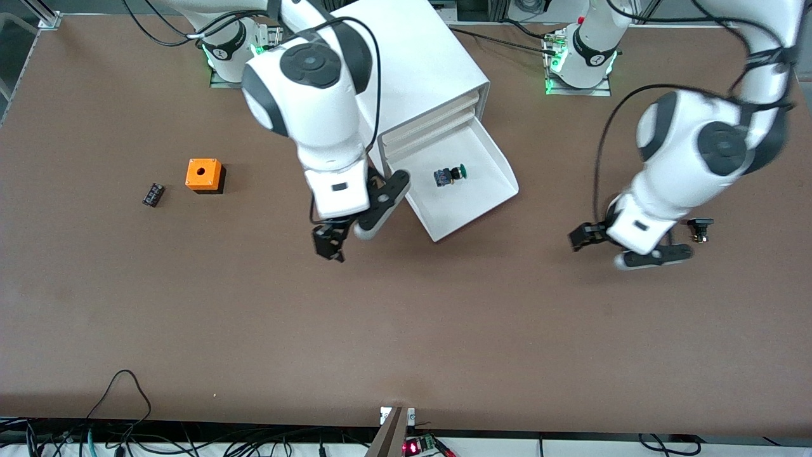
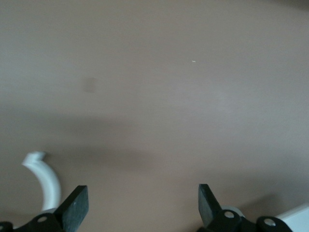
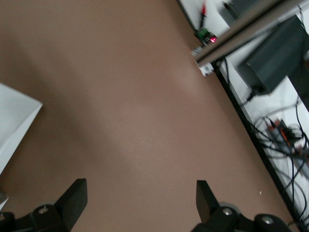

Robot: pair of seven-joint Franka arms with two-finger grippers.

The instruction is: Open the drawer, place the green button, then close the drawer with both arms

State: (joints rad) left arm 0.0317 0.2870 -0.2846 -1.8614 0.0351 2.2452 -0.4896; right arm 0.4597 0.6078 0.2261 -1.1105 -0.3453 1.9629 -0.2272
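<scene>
- Drawer (image 1: 466,209) stands pulled out from the foot of the white cabinet (image 1: 419,70), a shallow white tray slanting toward the front camera — thin-walled and light by the look of it, likely to slide easily but to skew if pushed at one corner.
- Button (image 1: 449,174) already lies inside the tray, near its middle, green cap toward the left arm's end; small and loose, it would probably roll or skate if the tray is shoved hard.
- Right gripper (image 1: 346,238) hangs over bare table just beside the tray's corner, fingers (image 3: 72,198) spread wide and holding nothing.
- Left gripper (image 1: 625,244) hovers over the table toward its own end, well apart from the tray, also spread and empty; a small black part (image 1: 700,227) lies just beside it.
- Best purchase for closing, I'd judge, is the tray's front lip — pressed squarely at its middle.
</scene>
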